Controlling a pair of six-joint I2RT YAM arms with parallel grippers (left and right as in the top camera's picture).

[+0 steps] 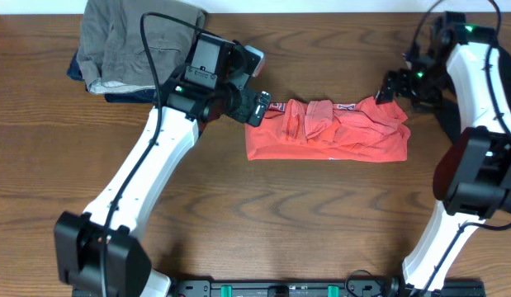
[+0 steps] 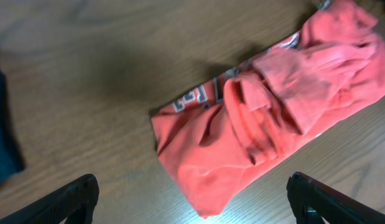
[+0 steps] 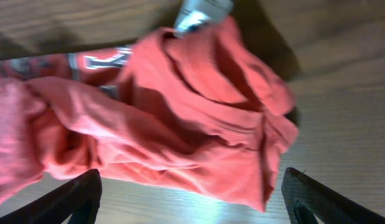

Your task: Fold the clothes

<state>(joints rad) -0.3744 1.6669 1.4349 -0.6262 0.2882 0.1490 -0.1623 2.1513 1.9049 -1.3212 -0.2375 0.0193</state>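
The coral-red T-shirt [image 1: 325, 132] lies folded into a rumpled strip at the table's middle, with lettering along its far edge. It also shows in the left wrist view [image 2: 267, 118] and the right wrist view [image 3: 180, 118]. My left gripper [image 1: 259, 109] hovers over the shirt's left end, open and empty, with its fingers wide apart [image 2: 195, 208]. My right gripper [image 1: 389, 87] hovers at the shirt's far right corner, open and empty [image 3: 192, 205]. No black garment with a white mark shows.
A pile of folded clothes sits at the far left corner: a grey-khaki garment [image 1: 131, 41] on top of a dark blue one [image 1: 82, 70], whose edge shows in the left wrist view [image 2: 2, 130]. Bare wood table [image 1: 263, 214] lies in front of the shirt.
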